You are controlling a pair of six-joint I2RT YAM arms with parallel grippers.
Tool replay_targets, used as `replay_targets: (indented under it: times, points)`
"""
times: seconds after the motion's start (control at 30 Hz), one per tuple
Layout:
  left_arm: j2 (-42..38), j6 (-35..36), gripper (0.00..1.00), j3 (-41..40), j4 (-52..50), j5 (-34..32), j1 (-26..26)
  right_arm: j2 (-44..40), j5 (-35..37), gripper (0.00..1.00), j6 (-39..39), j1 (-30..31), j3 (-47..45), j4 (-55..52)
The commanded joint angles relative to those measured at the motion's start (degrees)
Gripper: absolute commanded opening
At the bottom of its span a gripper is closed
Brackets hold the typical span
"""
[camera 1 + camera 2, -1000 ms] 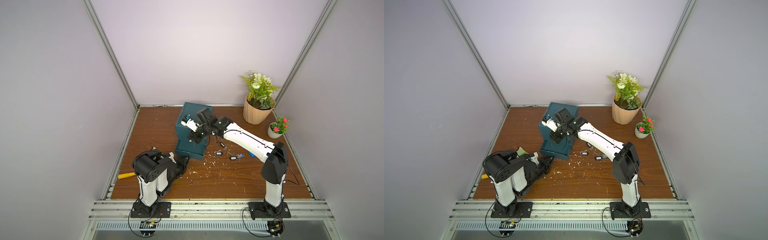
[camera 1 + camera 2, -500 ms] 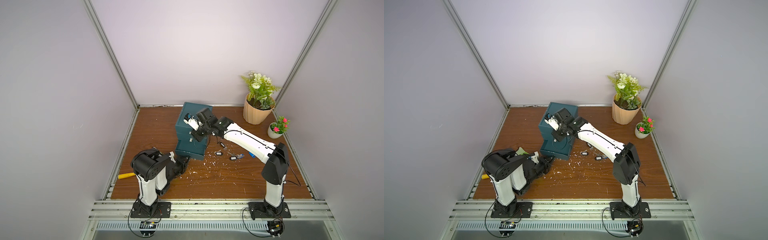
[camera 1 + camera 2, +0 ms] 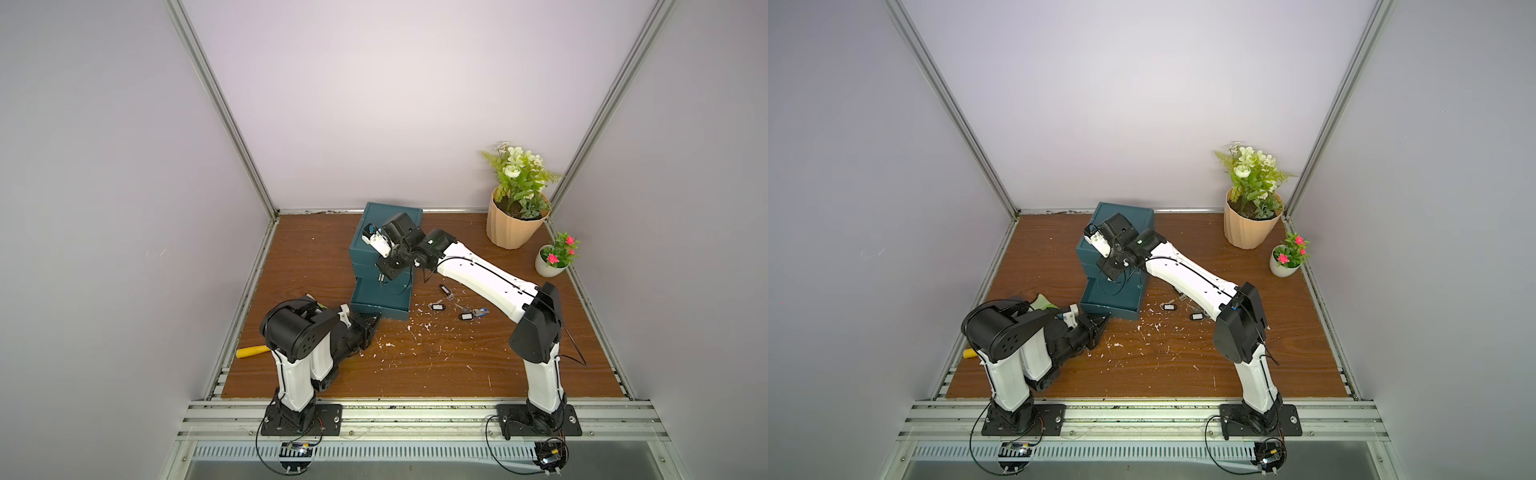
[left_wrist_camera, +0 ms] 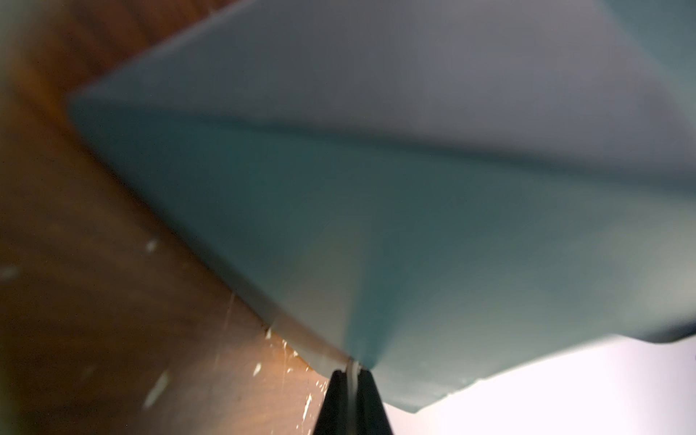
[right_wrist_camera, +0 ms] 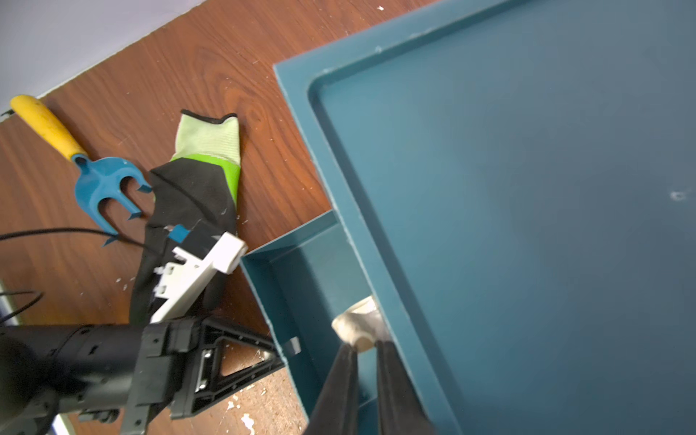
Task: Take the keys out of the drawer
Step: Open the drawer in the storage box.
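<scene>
Lilac walls close in a wood-grain table (image 3: 457, 374) flecked with white. By its far edge, left of middle, stands a teal drawer unit (image 3: 374, 214), its bottom drawer (image 3: 380, 307) pulled out toward the near edge. The left arm (image 3: 299, 332) lies low near the left edge, left jaws together, tips against the middle of the drawer's front. The right arm (image 3: 482, 278) reaches across from the near-right corner and points down over the open drawer. Several keys (image 3: 437, 306) lie on the table just right of the drawer, toward the middle; none shows in the part of the drawer that can be seen. The right jaws stand almost together, and in the right wrist view they look clamped on a pale lump (image 5: 356, 324) at their tips, too blurred to call a key tag; its long axis cannot be told. If it is one, the others lie to the right of these jaws, back along that arm's own reach, so the right arm is much the nearer for the carry.
</scene>
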Motion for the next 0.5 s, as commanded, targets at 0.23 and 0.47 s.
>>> replay_targets:
  times: [0.23, 0.47]
  points:
    - [-2.32, -0.85, 0.01, -5.62, 9.46, 5.89, -1.07, 1.37, 5.15, 0.17, 1.63, -2.54, 2.20, 4.50]
    - [-2.28, -1.49, 0.01, -7.19, 9.46, 7.15, -1.10, 0.73, 5.00, 0.17, 1.95, -2.54, 0.91, 4.12]
